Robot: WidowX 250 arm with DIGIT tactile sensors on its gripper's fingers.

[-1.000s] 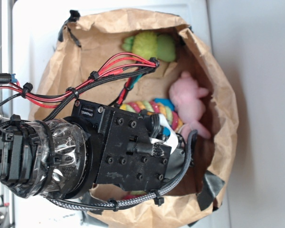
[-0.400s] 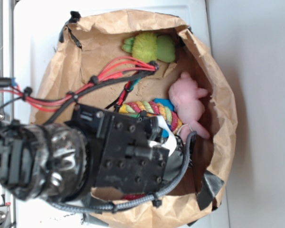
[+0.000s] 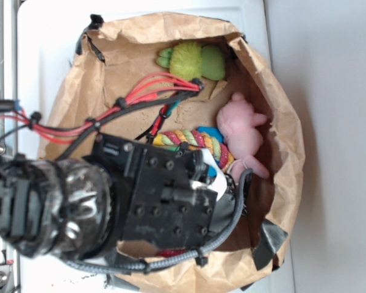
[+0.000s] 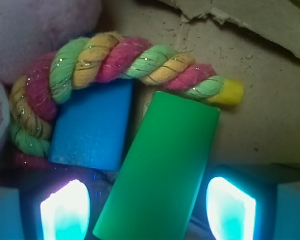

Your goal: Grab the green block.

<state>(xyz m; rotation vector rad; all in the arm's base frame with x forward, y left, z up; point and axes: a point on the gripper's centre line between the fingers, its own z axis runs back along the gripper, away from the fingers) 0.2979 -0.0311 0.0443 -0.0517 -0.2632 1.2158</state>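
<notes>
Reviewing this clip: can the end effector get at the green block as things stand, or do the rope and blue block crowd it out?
Probably yes. In the wrist view the green block lies between the open end effector fingers. The rope toy and blue block touch only its far end.

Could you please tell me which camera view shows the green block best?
The wrist view: the green block fills the middle of the picture, lying tilted between the two glowing fingertips of the open gripper, beside the blue block and under the rope toy. In the exterior view the arm hides nearly all of it.
</notes>
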